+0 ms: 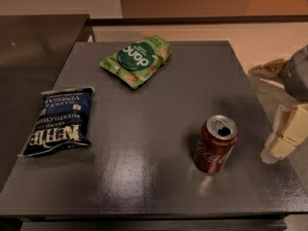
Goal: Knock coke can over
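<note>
The coke can stands upright on the dark grey table, right of the middle and near the front. It is dark red with white script and a silver top with an open tab hole. My gripper hangs at the right edge of the view, just beyond the table's right edge. It is to the right of the can, level with it and clearly apart from it. The arm above it is mostly cut off by the frame.
A green snack bag lies flat at the back of the table. A dark blue Kettle chip bag lies flat at the left. A second dark surface adjoins the table on the left. Light floor shows on the right.
</note>
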Robot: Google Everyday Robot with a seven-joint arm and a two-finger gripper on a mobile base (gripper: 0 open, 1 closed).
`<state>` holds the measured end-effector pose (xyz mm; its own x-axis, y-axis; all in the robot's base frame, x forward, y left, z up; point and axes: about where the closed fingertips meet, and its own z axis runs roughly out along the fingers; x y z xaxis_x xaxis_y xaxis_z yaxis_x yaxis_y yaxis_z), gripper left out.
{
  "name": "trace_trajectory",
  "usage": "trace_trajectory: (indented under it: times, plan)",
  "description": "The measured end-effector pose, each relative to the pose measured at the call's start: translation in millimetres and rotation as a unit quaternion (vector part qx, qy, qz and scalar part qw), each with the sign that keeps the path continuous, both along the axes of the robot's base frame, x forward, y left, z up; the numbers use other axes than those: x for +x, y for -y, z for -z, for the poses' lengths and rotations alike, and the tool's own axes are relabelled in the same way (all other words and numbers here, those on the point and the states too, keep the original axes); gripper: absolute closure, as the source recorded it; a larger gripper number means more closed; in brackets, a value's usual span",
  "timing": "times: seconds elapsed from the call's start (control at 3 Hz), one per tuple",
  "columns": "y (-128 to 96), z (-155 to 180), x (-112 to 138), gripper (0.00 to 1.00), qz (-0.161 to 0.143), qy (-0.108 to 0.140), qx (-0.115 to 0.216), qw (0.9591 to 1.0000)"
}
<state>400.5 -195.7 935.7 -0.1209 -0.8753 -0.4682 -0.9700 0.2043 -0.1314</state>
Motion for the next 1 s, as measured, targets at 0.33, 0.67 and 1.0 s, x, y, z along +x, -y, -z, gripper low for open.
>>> trace_trajectory:
  times: [0.33,0.67,1.0]
  plan:
    - [-21.3,15.7,-16.9,0.0,-0.035,-0.01,0.048,0.9982]
    - [-42.5,27.4,-24.7,0.0,-0.06,-0.023,0.084,0.9944]
    - [-60.4,32.7,-28.5,0.16,-0.083,-0.036,0.103,0.9906]
